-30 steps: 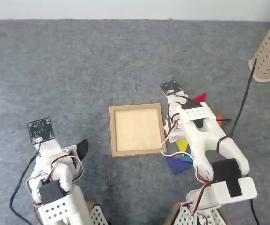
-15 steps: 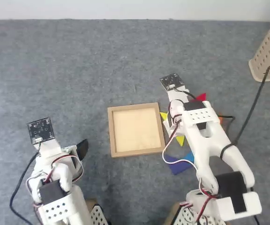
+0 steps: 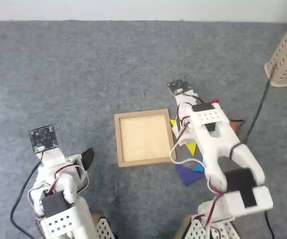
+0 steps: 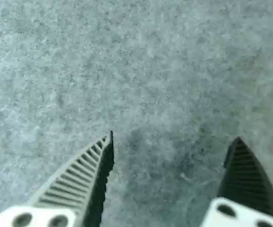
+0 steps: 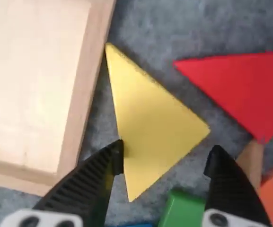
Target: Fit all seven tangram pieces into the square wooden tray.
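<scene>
square wooden tray (image 3: pixel 144 162) sits empty mid worktop (image 3: pixel 83 74), with open grey felt on its far and left sides. yellow triangle (image 5: pixel 148 120) lies flat just beside the tray's right rim. red triangle (image 5: pixel 240 90) and green piece (image 5: pixel 183 210) crowd close to it. right claw (image 5: pixel 168 147) hangs wide open, tips straddling the yellow triangle, gripping nothing. left claw (image 4: pixel 174 137) is wide open over bare felt, well apart from the pieces.

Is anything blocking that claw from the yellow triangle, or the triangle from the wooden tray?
Nothing visible does. The open right gripper hangs directly over the yellow triangle, which lies beside the tray. Only the tray's own raised rim separates the two.
</scene>
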Motion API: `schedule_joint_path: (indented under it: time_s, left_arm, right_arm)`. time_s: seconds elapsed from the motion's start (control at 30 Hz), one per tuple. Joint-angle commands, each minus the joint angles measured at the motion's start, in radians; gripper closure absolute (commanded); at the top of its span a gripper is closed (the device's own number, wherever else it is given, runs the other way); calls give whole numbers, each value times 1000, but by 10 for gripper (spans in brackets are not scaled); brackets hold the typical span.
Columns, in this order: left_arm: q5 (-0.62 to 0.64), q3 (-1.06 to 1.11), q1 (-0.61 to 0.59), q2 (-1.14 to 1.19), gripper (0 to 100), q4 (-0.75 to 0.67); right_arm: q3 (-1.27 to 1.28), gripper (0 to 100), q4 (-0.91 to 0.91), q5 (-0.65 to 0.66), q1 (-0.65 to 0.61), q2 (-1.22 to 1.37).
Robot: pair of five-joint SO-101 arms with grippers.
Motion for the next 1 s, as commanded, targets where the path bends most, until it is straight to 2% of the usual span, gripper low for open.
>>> schedule_joint_path:
  time_s: [0.0, 0.37, 0.53, 0.67, 0.83, 0.97]
  left_arm:
    - [-2, -13, 2, -12, 646, -2]
    - [-2, -13, 2, -12, 646, -2]
    - [-2, -13, 2, -12, 646, -2]
    - [-2, -13, 2, -12, 646, -2]
    - [-2, -13, 2, -12, 646, -2]
    - [-2, -13, 2, -12, 646, -2]
  right_arm:
    - [-83, 717, -19, 21, -18, 44]
    - [-121, 719, -33, 21, -56, 82]
    - [-180, 719, 8, 21, 10, 44]
    - [-218, 720, 12, 23, 15, 35]
    - [-267, 720, 5, 25, -22, 145]
    - [-315, 719, 8, 25, 1, 245]
